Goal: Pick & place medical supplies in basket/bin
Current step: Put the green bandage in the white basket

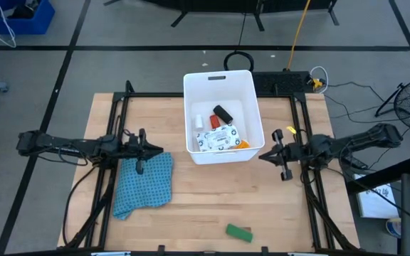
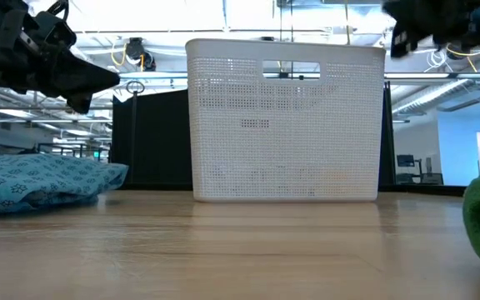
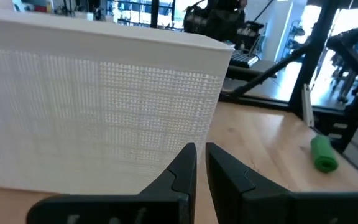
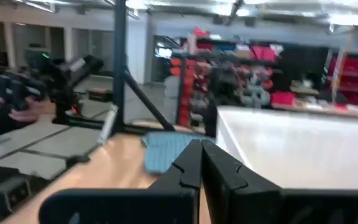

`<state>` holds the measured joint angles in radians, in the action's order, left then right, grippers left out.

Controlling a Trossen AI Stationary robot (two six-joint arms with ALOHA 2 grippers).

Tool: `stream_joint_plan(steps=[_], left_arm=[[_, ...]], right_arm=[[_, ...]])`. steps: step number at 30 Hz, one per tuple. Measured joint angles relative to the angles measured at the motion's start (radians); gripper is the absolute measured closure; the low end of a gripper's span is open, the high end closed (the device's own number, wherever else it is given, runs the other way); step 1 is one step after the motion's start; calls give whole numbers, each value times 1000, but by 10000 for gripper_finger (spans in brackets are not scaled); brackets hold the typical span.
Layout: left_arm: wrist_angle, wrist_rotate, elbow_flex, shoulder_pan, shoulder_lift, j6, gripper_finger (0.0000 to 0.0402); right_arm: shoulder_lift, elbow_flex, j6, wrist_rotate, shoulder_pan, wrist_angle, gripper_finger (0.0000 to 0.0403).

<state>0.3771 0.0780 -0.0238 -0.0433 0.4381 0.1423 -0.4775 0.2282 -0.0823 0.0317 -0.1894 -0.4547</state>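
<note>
Most supplies binned, one green block left out on the worktop.

The wooden worktop (image 1: pixel 191 213) carries the white bin (image 1: pixel 188 85) at its far middle, the blue cloth (image 1: pixel 146 186) to its left. Inside the bin lie the white printed packet (image 1: pixel 219 137), black block (image 1: pixel 223 113), red-orange bottle (image 1: pixel 198 121) and an orange piece (image 1: pixel 243 144). The green block (image 1: pixel 238 232) lies well apart, near the front edge, unpicked. Left gripper (image 1: pixel 159 151) and right gripper (image 1: pixel 263 156) flank the bin, both holding nothing, jaws nearly together.
</note>
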Motion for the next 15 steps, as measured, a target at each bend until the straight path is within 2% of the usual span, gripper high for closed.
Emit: stream_joint_plan(steps=[4,6,11,15], left_arm=[[0,0,0,0,0,72,364],[0,0,0,0,0,78,364],[-12,-2,0,0,0,78,364],[-26,-2,0,0,0,78,364]], right_arm=[[-112,158,-49,82,-114,79,403],[-180,283,-56,160,-181,227,403],[-402,617,103,395,-360,648,403],[-601,832,263,413,-458,861,403]])
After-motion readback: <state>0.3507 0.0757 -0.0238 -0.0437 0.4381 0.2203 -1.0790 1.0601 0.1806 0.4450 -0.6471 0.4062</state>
